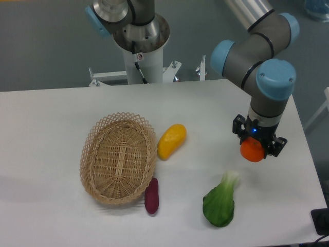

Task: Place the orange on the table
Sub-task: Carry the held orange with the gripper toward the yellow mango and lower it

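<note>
1. The tool points downward over the right part of the desk, with its two fingers clamped on the orange.
2. The orange sits between the fingers, below the arm's wrist; it is held clear of the desk surface.
3. A green leafy vegetable, resembling bok choy, lies on the desk near the orange, toward the front edge.
4. An elongated yellow fruit lies near the desk centre, just beside the right rim of the wicker basket.
5. A dark purple, elongated vegetable lies at the basket's front right rim; contact cannot be confirmed.
6. The basket stands left of centre, with nothing visible inside.
</note>
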